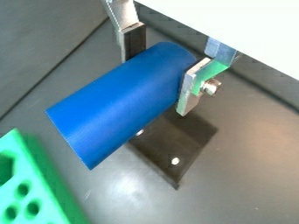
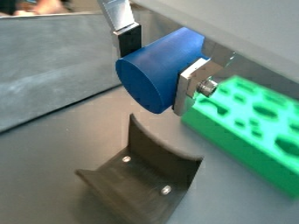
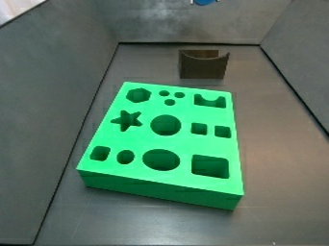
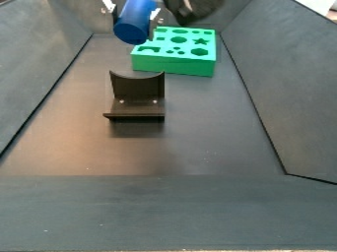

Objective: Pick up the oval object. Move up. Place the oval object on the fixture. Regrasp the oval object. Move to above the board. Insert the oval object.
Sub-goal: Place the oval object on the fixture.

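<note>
You see the gripper (image 1: 163, 63) pinching the smooth blue oval object (image 1: 117, 105) between silver plates, aloft above the dark notched fixture (image 2: 140, 175), with the matte green board (image 3: 164, 139) beyond; a side view shows only the block's blue tip at its upper edge.

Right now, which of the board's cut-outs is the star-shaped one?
On the board, the star cut-out lies on the left edge in a side view, beside the big round hole. The gripper holds the oval object in its jaws above the fixture.
</note>
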